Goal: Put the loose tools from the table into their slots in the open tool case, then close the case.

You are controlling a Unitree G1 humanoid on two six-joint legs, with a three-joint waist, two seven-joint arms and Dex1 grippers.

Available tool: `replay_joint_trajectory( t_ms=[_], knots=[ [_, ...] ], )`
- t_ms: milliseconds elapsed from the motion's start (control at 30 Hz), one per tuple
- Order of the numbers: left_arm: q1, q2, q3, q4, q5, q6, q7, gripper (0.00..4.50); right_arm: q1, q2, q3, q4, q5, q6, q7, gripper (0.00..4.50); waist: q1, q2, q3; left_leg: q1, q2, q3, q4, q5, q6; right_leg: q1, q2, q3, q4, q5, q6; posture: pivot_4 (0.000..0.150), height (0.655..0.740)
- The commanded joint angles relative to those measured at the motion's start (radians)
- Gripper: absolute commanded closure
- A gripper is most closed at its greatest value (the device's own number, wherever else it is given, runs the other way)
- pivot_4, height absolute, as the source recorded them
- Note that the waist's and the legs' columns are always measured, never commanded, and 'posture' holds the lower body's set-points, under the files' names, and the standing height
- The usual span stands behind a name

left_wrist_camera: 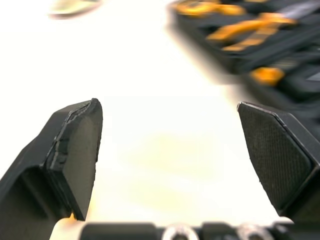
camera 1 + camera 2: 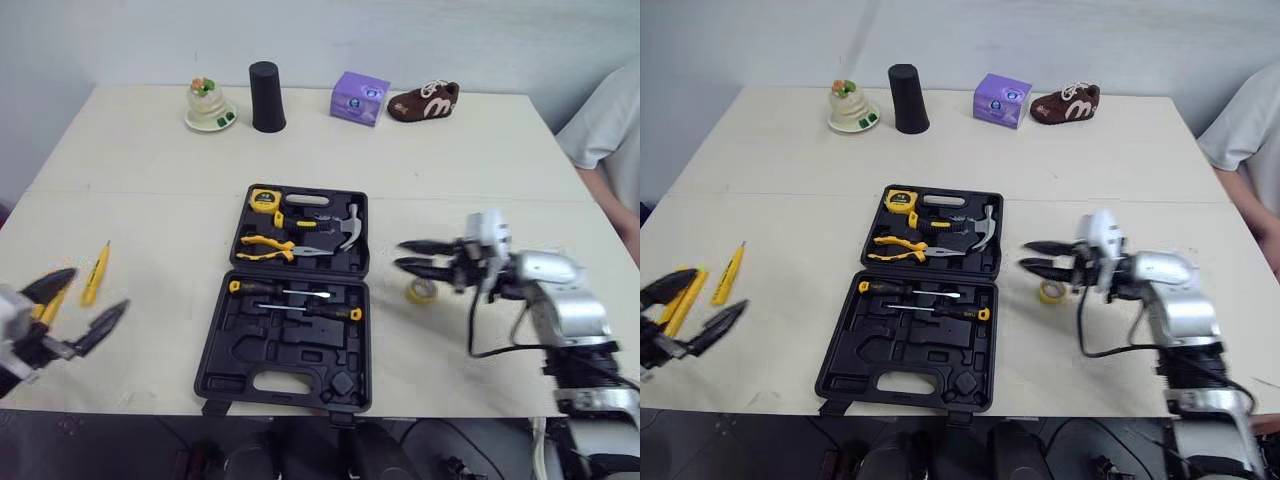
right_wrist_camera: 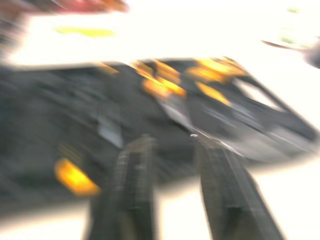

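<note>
Head views give the whole layout. The case (image 2: 290, 345) lies open mid-table (image 2: 150, 170), long axis 12–6, handle edge at 6. The wrist views catch just a blurred stretch of it.

- Near half: two screwdrivers (image 2: 280, 292) lying 9–3, upper tip to 3, lower tip to 9.
- Far half: one tape measure (image 2: 264, 199), one pliers (image 2: 265, 246), one hammer (image 2: 343, 226).
- At the case's 9: yellow tool (image 2: 95, 272), long axis about 1–7. A second yellow tool (image 2: 50, 305) is partly behind a finger.
- At the case's 3: one tape roll (image 2: 422, 291).

Left gripper (image 2: 100, 288) sits at the case's 8, beside the yellow tools. The left wrist view shows its fingers (image 1: 75, 150) spread wide over bare table, holding nothing.

Right gripper (image 2: 399, 254) is at the case's 3, just above the roll and pointing at 9. Its fingers (image 3: 132, 185) are parted with nothing between them.

Back edge: one plate (image 2: 210, 120), one cup (image 2: 266, 97), one box (image 2: 360, 97), one shoe (image 2: 423, 100). A person's sleeve (image 2: 610, 125) shows at 2.
</note>
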Motion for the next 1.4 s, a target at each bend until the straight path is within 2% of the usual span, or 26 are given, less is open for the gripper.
replay_joint_trajectory(
  t_ms=[33,100,200,333,433,667,700,867,1000,1100,1200,1333,1400],
  knots=[
    [0.007,0.013,0.105,0.093,0.018,-0.042,0.032,0.00,0.006,-0.079,-0.100,0.089,-0.028,-0.128,-0.030,0.99,-0.002,0.000,0.000,0.000,0.000,0.001,0.000,0.000,0.000,0.000,0.001,0.000,0.000,0.000,0.000,0.150,0.7400],
    [0.015,0.034,0.179,0.241,0.046,-0.092,0.054,0.00,0.026,-0.181,-0.174,0.234,-0.068,-0.222,-0.068,0.02,-0.004,0.000,0.001,0.000,0.002,0.002,0.000,0.001,-0.001,-0.001,0.002,0.001,0.000,0.000,0.000,0.150,0.7400],
    [0.022,0.071,0.245,0.423,0.076,-0.157,0.086,0.00,0.033,-0.286,-0.229,0.418,-0.104,-0.340,-0.121,0.02,-0.009,0.000,0.003,0.000,0.002,0.004,0.000,0.001,-0.001,-0.003,0.002,0.002,0.001,0.000,0.000,0.150,0.7400],
    [0.029,0.117,0.298,0.630,0.122,-0.225,0.179,0.00,0.021,-0.308,-0.321,0.576,-0.065,-0.368,-0.224,0.02,-0.030,-0.003,0.003,0.002,0.003,0.006,0.001,0.001,-0.001,-0.003,0.001,0.003,0.002,-0.001,0.000,0.150,0.7400],
    [0.030,0.129,0.333,0.730,0.087,-0.214,0.209,0.00,0.053,-0.338,-0.365,0.710,-0.083,-0.413,-0.325,0.02,-0.046,-0.003,0.003,0.004,0.002,0.006,0.000,0.001,-0.001,-0.001,-0.001,0.003,0.003,0.000,0.001,0.150,0.7400],
    [0.018,0.143,0.313,0.786,0.092,-0.225,0.258,0.00,0.069,-0.353,-0.329,0.922,-0.190,-0.563,-0.566,0.02,-0.070,-0.003,0.003,0.004,0.002,0.006,-0.002,0.002,-0.002,-0.003,-0.001,0.003,0.005,-0.001,0.000,0.150,0.7400],
    [0.014,0.143,0.309,0.785,0.092,-0.225,0.261,0.00,0.063,-0.347,-0.330,0.941,-0.188,-0.555,-0.557,0.02,-0.072,-0.003,0.003,0.004,0.002,0.006,-0.002,0.002,-0.003,-0.003,-0.001,0.003,0.006,-0.001,0.000,0.150,0.7400],
    [0.021,0.139,0.295,0.744,0.089,-0.214,0.264,0.00,-0.008,-0.285,-0.338,0.960,-0.142,-0.570,-0.386,0.02,-0.089,-0.003,0.003,0.005,0.003,0.008,-0.002,0.002,-0.003,-0.003,0.000,0.004,0.006,-0.001,0.001,0.150,0.7400],
    [0.066,0.111,0.281,0.570,0.024,-0.137,0.173,0.00,-0.114,-0.185,-0.335,0.911,-0.062,-0.499,-0.132,0.02,-0.105,-0.004,0.003,0.005,0.004,0.009,-0.002,0.002,-0.003,-0.002,0.001,0.005,0.007,-0.001,0.001,0.150,0.7400],
    [0.083,0.091,0.284,0.455,-0.002,-0.106,0.164,0.00,-0.155,-0.154,-0.321,0.899,-0.065,-0.488,-0.105,0.02,-0.106,-0.003,0.004,0.005,0.004,0.009,-0.002,0.003,-0.003,-0.002,0.002,0.004,0.008,-0.001,0.001,0.150,0.7400],
    [0.100,0.075,0.255,0.339,-0.040,-0.018,0.145,0.00,-0.204,-0.111,-0.334,0.867,-0.007,-0.425,0.021,0.02,-0.101,-0.002,0.005,0.004,0.004,0.008,-0.001,0.003,-0.003,-0.003,0.001,0.005,0.008,-0.001,0.002,0.150,0.7400],
    [0.114,0.091,0.151,0.117,-0.098,0.277,0.226,0.00,-0.218,-0.013,-0.285,0.723,0.072,-0.410,0.314,0.02,-0.088,-0.002,0.005,0.005,0.004,0.006,0.000,0.003,-0.003,-0.001,0.002,0.004,0.008,-0.001,0.002,0.150,0.7400],
    [0.093,0.096,0.127,0.050,-0.148,0.467,0.314,0.00,-0.181,0.057,-0.201,0.498,0.086,-0.388,0.345,0.02,-0.082,-0.001,0.005,0.005,0.004,0.005,0.001,0.004,-0.003,-0.001,0.003,0.004,0.009,-0.001,0.002,0.150,0.7400]
  ],
)
